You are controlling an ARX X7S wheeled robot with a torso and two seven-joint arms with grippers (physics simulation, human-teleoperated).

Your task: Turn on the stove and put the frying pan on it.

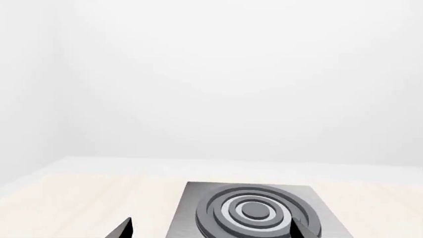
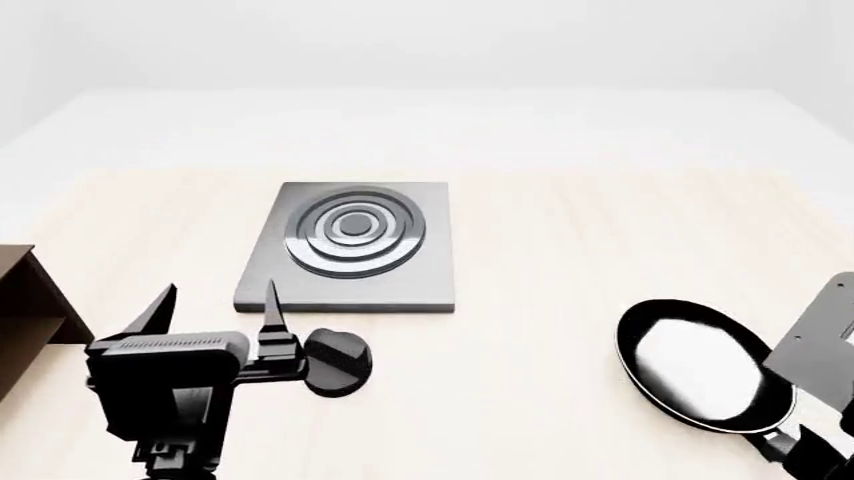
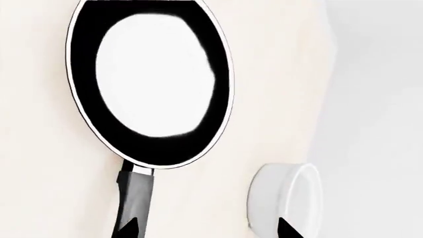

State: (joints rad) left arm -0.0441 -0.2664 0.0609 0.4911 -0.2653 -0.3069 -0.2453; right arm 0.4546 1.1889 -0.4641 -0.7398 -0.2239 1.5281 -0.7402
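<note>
A pale wooden table fills most of the head view, running back to a white wall. On it, left of centre and toward the far side, lies the stove, a flat square dark-grey plate with raised concentric burner rings; nothing rests on it. The left wrist view shows the same plate from low down, rings facing up.

The frying pan sits on the table at the near right, well apart from the stove, its black rim around a glossy pale inside. In the right wrist view its long black handle runs from the pan toward the camera.

At the left edge of the head view the corner of a brown wooden shelf shows.

The left gripper hovers over the near left of the table, its two pointed fingers spread apart with nothing between them. Just beside its right finger lies the small round black knob (whether finger and knob touch, I cannot tell).

The right gripper shows only two dark fingertips at the edge of its wrist view, spread wide; one tip overlaps the handle's end, the other a white bowl lying beside the pan.
</note>
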